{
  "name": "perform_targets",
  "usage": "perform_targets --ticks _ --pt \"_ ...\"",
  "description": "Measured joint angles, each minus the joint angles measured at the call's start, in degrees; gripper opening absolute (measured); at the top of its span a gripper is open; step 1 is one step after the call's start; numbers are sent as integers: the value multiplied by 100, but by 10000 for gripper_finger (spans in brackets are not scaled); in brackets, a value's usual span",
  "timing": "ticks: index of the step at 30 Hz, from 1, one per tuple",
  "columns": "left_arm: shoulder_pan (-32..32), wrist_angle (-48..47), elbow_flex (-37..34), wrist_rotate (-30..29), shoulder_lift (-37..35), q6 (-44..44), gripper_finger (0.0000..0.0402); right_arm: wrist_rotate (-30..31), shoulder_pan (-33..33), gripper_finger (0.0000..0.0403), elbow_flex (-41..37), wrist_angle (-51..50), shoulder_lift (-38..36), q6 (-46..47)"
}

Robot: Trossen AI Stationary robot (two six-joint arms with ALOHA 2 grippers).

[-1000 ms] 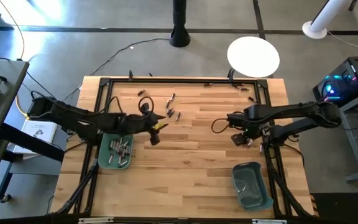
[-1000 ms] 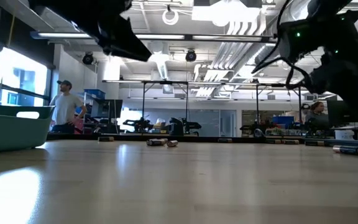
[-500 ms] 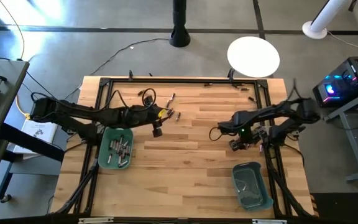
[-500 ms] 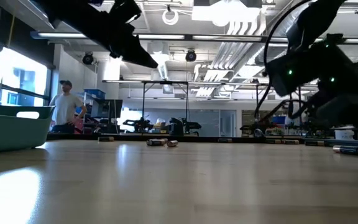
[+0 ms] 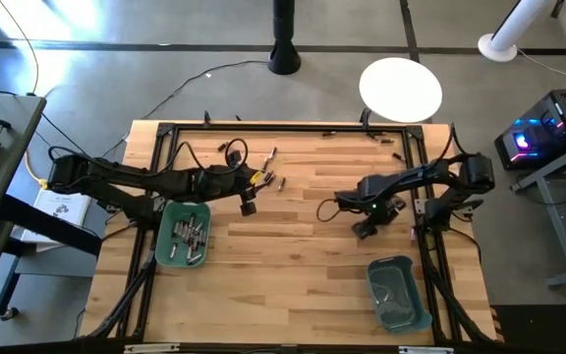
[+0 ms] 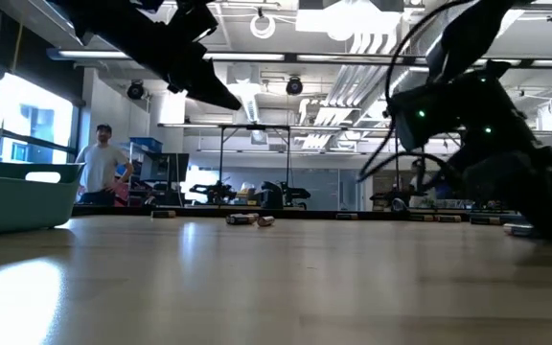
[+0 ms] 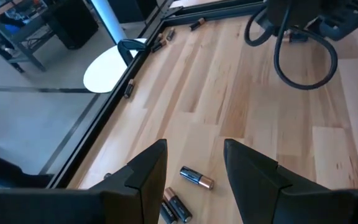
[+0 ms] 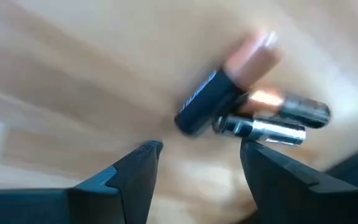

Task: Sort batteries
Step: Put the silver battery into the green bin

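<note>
I'd say about halfway: left bin holds several batteries, right bin none, more loose near the table's far edge, both my left pincer and right pincer spread, empty.

Teal bins, pale striped wood table, black-and-copper batteries.

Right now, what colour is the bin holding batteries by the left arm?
Teal bin, clearest in the high view.
</note>
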Motion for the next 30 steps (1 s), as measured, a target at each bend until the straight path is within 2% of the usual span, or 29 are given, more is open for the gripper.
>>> perform_targets --ticks 5,11,17,26,30 --pt "0 42 0 0 0 -141 152 248 0 224 456 73 7 -680" --pt "-15 38 0 8 0 -201 152 743 -51 224 953 -388 0 -1652" --pt "-15 25 0 60 -1 -181 152 1531 -351 224 829 -447 69 -2909" --pt "-15 21 0 87 -2 -148 152 2565 -1178 224 806 -219 561 -3582" --pt "-16 16 0 86 0 -148 152 2674 -1473 224 837 125 727 -4415"
